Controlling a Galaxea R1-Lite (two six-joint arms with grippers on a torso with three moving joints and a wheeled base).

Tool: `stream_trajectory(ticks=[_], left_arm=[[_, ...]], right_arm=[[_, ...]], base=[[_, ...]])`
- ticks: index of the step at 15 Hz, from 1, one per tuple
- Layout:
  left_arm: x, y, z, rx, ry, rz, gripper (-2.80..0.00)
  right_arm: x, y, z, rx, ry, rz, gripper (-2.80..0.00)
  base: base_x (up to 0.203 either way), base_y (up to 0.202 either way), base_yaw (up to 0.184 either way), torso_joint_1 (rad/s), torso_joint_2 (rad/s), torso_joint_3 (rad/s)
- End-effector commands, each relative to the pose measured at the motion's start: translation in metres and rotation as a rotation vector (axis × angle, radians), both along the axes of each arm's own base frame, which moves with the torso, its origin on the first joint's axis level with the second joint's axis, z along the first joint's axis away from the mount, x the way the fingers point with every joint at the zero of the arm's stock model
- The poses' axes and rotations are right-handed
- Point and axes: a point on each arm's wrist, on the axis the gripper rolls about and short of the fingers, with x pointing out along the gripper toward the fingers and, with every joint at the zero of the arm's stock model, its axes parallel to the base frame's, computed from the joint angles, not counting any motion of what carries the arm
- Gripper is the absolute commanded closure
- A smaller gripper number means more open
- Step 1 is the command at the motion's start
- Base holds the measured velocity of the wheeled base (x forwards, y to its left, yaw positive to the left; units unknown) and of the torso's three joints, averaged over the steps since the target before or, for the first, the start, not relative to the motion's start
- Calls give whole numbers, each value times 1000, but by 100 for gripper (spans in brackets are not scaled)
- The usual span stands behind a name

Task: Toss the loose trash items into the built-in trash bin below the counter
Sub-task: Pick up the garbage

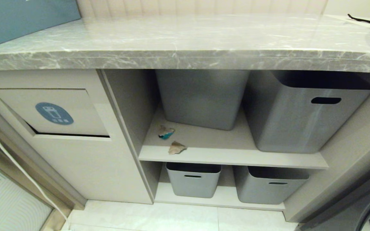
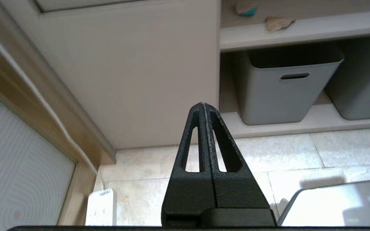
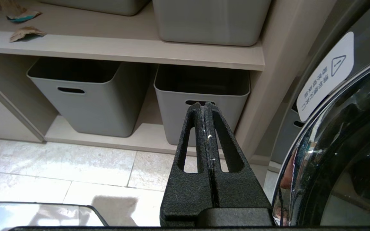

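While nothing is being carried yet, the long grey-brown marble counter (image 1: 185, 41) is overhanging the beige built-in trash bin (image 1: 63, 112), its blue-stickered flap sitting ajar at the left for drop-in. Grey plastic storage tubs (image 1: 303, 118) are filling the open shelves, leaving two torn brown cardboard scraps (image 1: 171, 139) lying near the upper shelf's front edge. Left gripper (image 2: 203, 106) and right gripper (image 3: 203, 106) are hanging low, jaws pressed together, empty.
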Motion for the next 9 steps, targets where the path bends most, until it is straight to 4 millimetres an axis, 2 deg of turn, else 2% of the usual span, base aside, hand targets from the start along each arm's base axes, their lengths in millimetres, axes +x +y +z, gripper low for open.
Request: stream_trajectory(ticks=[1, 3, 5, 7, 9], left_arm=[[2, 0, 30, 2, -8, -19, 0], [24, -2, 64, -11, 79, -92, 0], [61, -7, 98, -33, 181, -263, 0], [107, -15, 116, -53, 296, -440, 0], [149, -28, 118, -56, 401, -583, 0]], right_arm=[[0, 0, 0, -1, -1, 1, 0], [0, 0, 0, 0, 0, 1, 0], [0, 0, 0, 0, -2, 1, 0], [0, 0, 0, 0, 0, 1, 0], [0, 0, 0, 0, 0, 1, 0]], base=[[0, 0, 0, 0, 0, 0], [0, 0, 0, 0, 0, 0], [0, 0, 0, 0, 0, 0], [0, 0, 0, 0, 0, 0], [0, 0, 0, 0, 0, 0]])
